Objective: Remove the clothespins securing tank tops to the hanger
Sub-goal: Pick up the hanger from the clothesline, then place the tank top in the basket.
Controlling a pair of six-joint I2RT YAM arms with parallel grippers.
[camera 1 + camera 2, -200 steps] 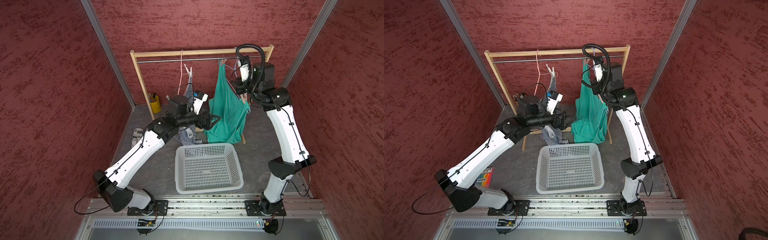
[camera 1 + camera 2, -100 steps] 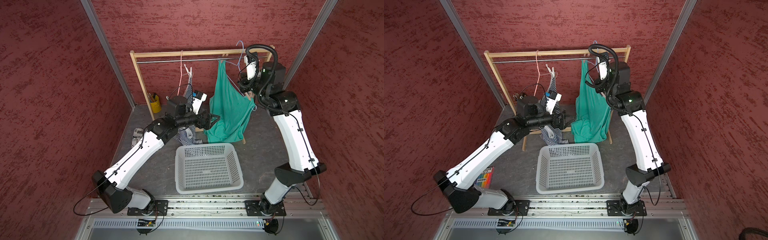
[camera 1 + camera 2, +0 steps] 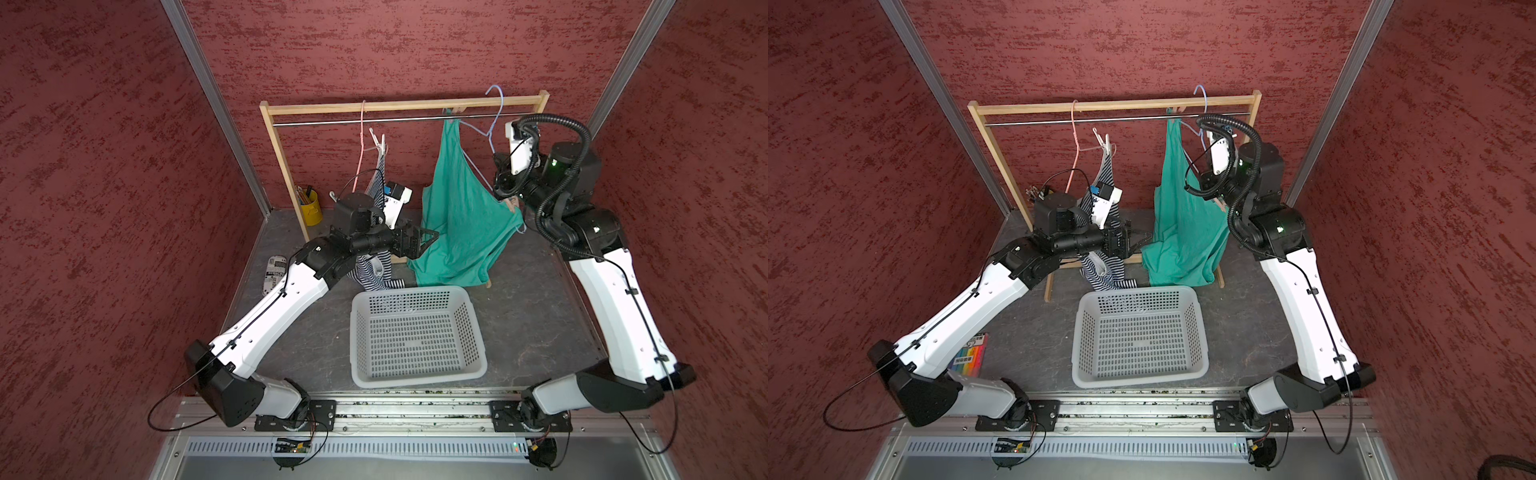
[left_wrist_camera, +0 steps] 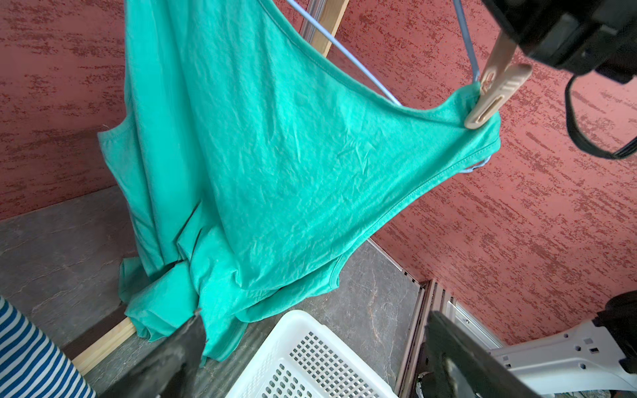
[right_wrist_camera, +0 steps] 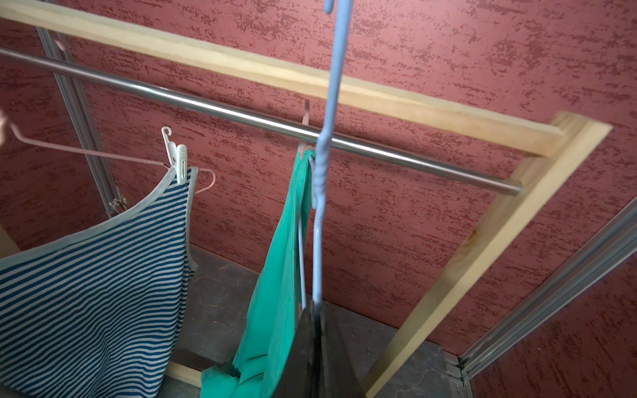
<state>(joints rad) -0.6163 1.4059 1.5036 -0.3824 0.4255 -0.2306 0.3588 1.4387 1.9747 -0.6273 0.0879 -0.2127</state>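
The pale pink clothespin point(image 4: 496, 93) sat at the low shoulder of the teal tank top point(image 4: 275, 138), its mouth biting the strap onto the blue hanger point(image 5: 322, 172). That hanger hung steeply tilted, and in a top view its hook seemed to stand above the rail point(image 5: 206, 110) rather than over it. A second pinkish peg point(image 5: 305, 115) held the other strap up by the rail. The right gripper point(image 5: 314, 324) was closed above the pin. From the right wrist view it appeared to have neither leg of the pin in its fingers. Whether the hanger wire was caught could not be told.

The step in hand looked like lifting the hanger off the rail, with the cloth not yet released. The next move probably called for the hanger and top to be brought down and away from the rail. The pin could then be drawn off the strap.

The left gripper point(image 3: 424, 241) was spread wide and held nothing, pointing at the teal cloth from beside it, well placed to steady it. Further off, the striped tank top point(image 5: 103, 258) hung from a pink hanger point(image 5: 86, 151) under a white clothespin point(image 5: 179, 162). The white basket point(image 3: 415, 380) waited on the floor below.
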